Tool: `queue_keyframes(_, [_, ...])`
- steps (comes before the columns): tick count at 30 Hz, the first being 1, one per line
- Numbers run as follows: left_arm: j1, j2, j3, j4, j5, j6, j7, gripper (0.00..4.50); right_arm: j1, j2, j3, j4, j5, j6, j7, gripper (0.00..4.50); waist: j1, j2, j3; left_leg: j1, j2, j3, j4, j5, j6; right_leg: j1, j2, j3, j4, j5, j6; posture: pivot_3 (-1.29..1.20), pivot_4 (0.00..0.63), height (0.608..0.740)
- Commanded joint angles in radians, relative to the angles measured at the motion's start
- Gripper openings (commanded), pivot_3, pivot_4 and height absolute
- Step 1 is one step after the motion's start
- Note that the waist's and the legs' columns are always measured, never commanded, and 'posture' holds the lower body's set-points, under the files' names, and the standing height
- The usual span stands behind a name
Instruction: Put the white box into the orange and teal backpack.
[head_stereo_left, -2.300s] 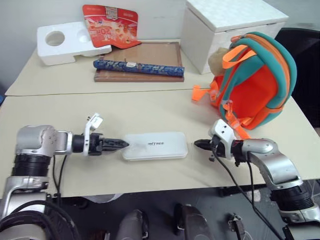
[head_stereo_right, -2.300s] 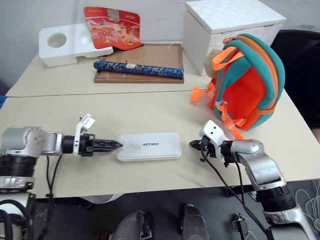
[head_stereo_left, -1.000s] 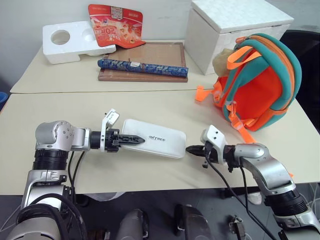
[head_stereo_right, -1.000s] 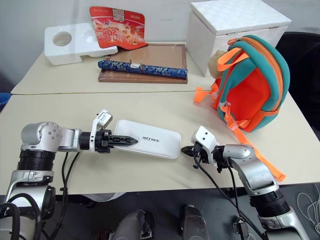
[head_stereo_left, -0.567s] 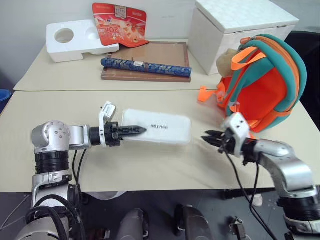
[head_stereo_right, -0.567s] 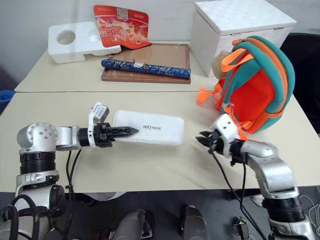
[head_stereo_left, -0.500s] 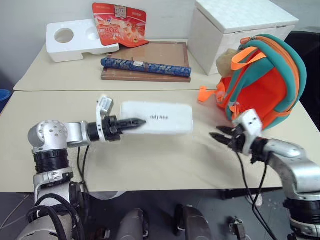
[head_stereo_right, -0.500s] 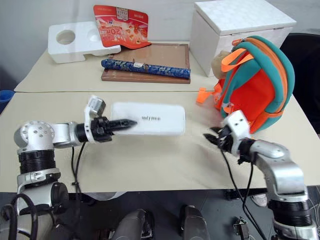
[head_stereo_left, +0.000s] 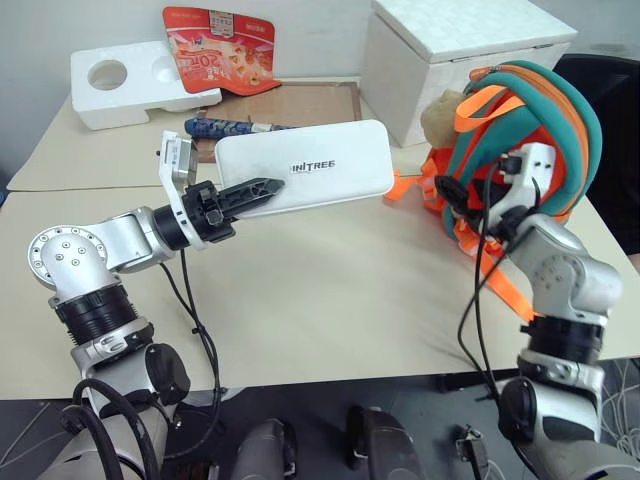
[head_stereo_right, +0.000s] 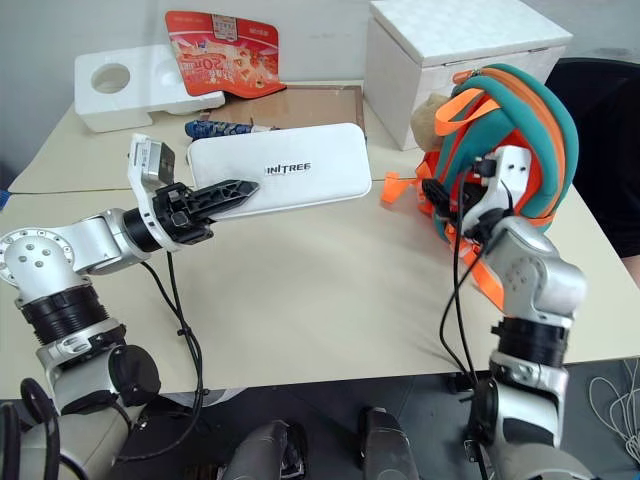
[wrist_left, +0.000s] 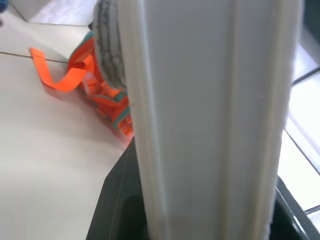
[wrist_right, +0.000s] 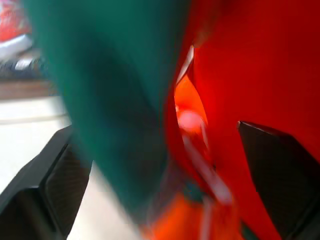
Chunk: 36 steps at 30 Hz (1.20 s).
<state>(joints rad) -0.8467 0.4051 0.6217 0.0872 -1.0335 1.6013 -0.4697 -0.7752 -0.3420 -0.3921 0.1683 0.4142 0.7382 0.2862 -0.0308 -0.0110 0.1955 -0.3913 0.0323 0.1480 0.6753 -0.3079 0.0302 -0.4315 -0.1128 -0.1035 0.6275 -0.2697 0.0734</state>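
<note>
White box (head_stereo_left: 310, 168): flat, smooth, round-cornered plastic

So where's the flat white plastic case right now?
The flat white plastic case is held above the table by the left gripper, left of the orange and teal backpack.

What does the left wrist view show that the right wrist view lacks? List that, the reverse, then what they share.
Left wrist view: the flat white plastic case, edge-on and close, plus a loose orange strap lying on the beige tabletop. Right wrist view: the open right end effector, its black fingers either side of a teal trim band. Both: the orange and teal neoprene backpack.
</note>
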Motion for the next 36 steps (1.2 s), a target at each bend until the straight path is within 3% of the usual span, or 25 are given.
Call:
queue_keyframes(1, [-0.017, 0.031, 0.005, -0.020, -0.024, -0.041, -0.009, 1.39, -0.108, 0.004, -0.009, 0.160, -0.022, -0.154, -0.027, 4.48, -0.001, 0.000, 0.000, 0.000, 0.000, 0.000, 0.000, 0.000, 0.000, 0.000, 0.000, 0.000, 0.000, 0.000, 0.000, 0.00, 0.150, 0.740])
queue_keyframes(4, [-0.007, 0.046, -0.003, -0.024, -0.020, -0.065, -0.005, 1.39, -0.158, -0.005, 0.021, 0.275, -0.054, -0.267, 0.005, 3.91, -0.001, 0.000, 0.000, 0.000, -0.001, 0.001, -0.001, 0.000, 0.000, 0.000, 0.000, 0.000, -0.001, 0.000, 0.000, 0.00, 0.150, 0.740])
queue_keyframes(9, [0.007, 0.077, -0.009, -0.031, -0.014, -0.107, 0.001, 1.39, -0.151, -0.026, 0.065, 0.263, -0.032, -0.293, 0.116, 2.19, -0.002, 0.000, 0.000, 0.000, -0.001, 0.001, -0.001, 0.000, 0.000, -0.001, 0.000, 0.001, 0.000, 0.000, 0.000, 0.00, 0.150, 0.740])
queue_keyframes(16, [0.011, 0.163, -0.072, -0.012, 0.002, -0.181, -0.061, 1.39, -0.039, -0.122, 0.140, -0.077, 0.182, -0.031, 0.412, 0.12, -0.002, 0.000, 0.000, 0.000, 0.000, 0.001, -0.006, 0.001, -0.001, -0.002, 0.000, 0.001, -0.002, 0.000, 0.000, 0.00, 0.150, 0.740])
queue_keyframes(21, [-0.032, 0.241, -0.132, 0.053, 0.034, -0.274, -0.156, 1.39, 0.078, -0.344, 0.164, -0.364, 0.403, 0.192, 0.670, 0.05, 0.004, 0.000, 0.000, 0.000, 0.000, 0.001, -0.008, 0.002, -0.002, -0.003, 0.000, 0.000, -0.004, 0.000, 0.000, 0.00, 0.150, 0.740])
queue_keyframes(28, [-0.122, 0.275, -0.188, 0.115, 0.035, -0.353, -0.274, 1.39, 0.122, -0.603, 0.048, -0.438, 0.677, 0.402, 0.853, 0.05, 0.006, -0.002, 0.001, 0.000, -0.001, 0.002, -0.008, 0.002, 0.000, -0.002, -0.001, -0.002, -0.005, 0.000, 0.001, 0.00, 0.150, 0.740])
queue_keyframes(36, [-0.131, 0.212, -0.220, 0.028, -0.020, -0.399, -0.349, 1.39, 0.203, -0.716, 0.010, -0.439, 0.779, 0.470, 0.900, 0.05, 0.008, -0.005, 0.003, 0.000, -0.001, 0.001, -0.008, 0.002, 0.000, -0.001, -0.002, -0.001, -0.006, 0.001, 0.001, 0.00, 0.150, 0.740])
